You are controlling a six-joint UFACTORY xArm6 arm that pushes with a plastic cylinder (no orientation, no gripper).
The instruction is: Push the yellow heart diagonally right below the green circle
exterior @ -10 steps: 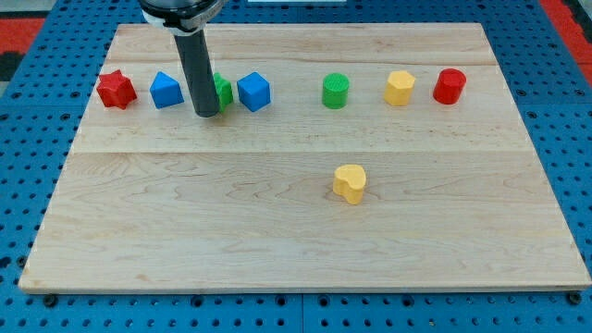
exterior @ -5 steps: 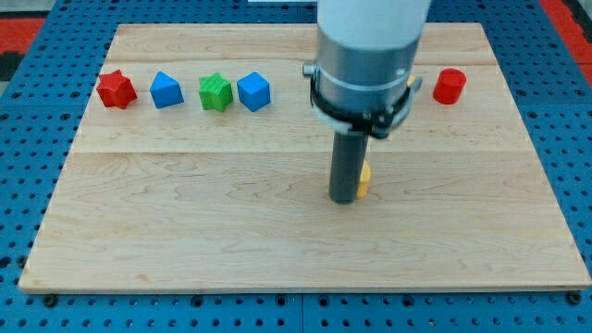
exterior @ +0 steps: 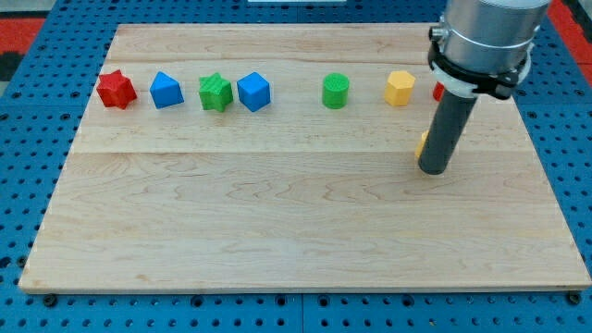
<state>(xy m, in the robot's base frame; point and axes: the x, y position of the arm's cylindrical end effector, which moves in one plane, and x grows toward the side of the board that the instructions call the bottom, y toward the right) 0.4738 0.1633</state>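
Observation:
The green circle (exterior: 336, 91) stands in the upper row, right of centre. The yellow heart (exterior: 422, 142) is almost wholly hidden behind my rod; only a thin yellow sliver shows at the rod's left edge, down and to the right of the green circle. My tip (exterior: 433, 170) rests on the board just in front of the heart, touching or nearly touching it.
In the upper row from the view's left: a red star (exterior: 117, 89), a blue block (exterior: 166, 90), a green star (exterior: 215, 92), a blue cube (exterior: 253, 91), the green circle, then a yellow hexagon (exterior: 400, 89). A red cylinder (exterior: 438, 91) peeks from behind the arm.
My tip swept from the upper left to the board's centre, then right and up. The yellow heart moved with it, from below the green circle to the right side.

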